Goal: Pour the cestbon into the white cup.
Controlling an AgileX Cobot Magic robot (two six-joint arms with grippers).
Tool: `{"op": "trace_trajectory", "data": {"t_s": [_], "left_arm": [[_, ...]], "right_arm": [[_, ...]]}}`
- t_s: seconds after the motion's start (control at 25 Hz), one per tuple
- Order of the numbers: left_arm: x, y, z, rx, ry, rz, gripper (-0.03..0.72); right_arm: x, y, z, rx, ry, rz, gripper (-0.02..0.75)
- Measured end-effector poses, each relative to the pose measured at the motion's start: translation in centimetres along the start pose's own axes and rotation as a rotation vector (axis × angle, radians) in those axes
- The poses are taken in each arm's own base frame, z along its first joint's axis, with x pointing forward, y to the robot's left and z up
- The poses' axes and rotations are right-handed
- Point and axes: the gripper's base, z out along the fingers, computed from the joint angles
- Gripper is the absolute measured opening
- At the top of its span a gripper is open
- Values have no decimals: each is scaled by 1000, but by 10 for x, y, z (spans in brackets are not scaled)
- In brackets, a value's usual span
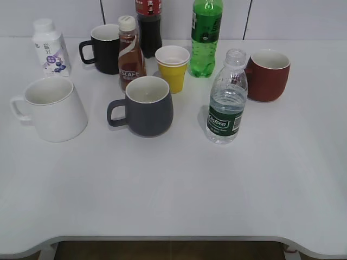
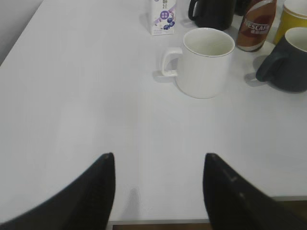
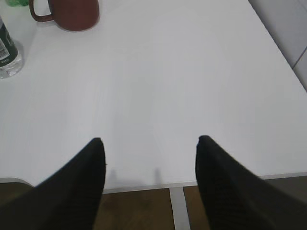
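The cestbon (image 1: 227, 100), a clear capless bottle with a dark green label, stands upright right of centre; its base edge shows in the right wrist view (image 3: 7, 52). The white cup (image 1: 53, 108) stands at the left, handle to the left, and is empty in the left wrist view (image 2: 205, 62). My left gripper (image 2: 158, 160) is open and empty near the table's front edge, well short of the white cup. My right gripper (image 3: 149, 143) is open and empty over the front edge, far from the bottle. Neither gripper shows in the exterior view.
A dark grey mug (image 1: 145, 105), yellow paper cup (image 1: 172, 67), Nescafe bottle (image 1: 130, 53), black mug (image 1: 104, 49), small white bottle (image 1: 50, 47), green soda bottle (image 1: 205, 37), dark cola bottle (image 1: 148, 24) and red mug (image 1: 268, 75) stand on the white table (image 1: 179, 184).
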Motion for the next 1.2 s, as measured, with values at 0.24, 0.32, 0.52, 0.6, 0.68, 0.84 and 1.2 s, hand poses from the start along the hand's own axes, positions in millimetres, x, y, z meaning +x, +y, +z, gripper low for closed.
{"op": "trace_trajectory", "data": {"t_s": [0.24, 0.32, 0.52, 0.6, 0.68, 0.84, 1.2], "left_arm": [[0, 0, 0, 0, 0, 0, 440], [0, 0, 0, 0, 0, 0, 440], [0, 0, 0, 0, 0, 0, 440], [0, 0, 0, 0, 0, 0, 440], [0, 0, 0, 0, 0, 0, 440], [0, 0, 0, 0, 0, 0, 440], [0, 0, 0, 0, 0, 0, 440]], "right_arm": [[0, 0, 0, 0, 0, 0, 449], [0, 0, 0, 0, 0, 0, 449], [0, 0, 0, 0, 0, 0, 449], [0, 0, 0, 0, 0, 0, 449], [0, 0, 0, 0, 0, 0, 449], [0, 0, 0, 0, 0, 0, 449], [0, 0, 0, 0, 0, 0, 449]]}}
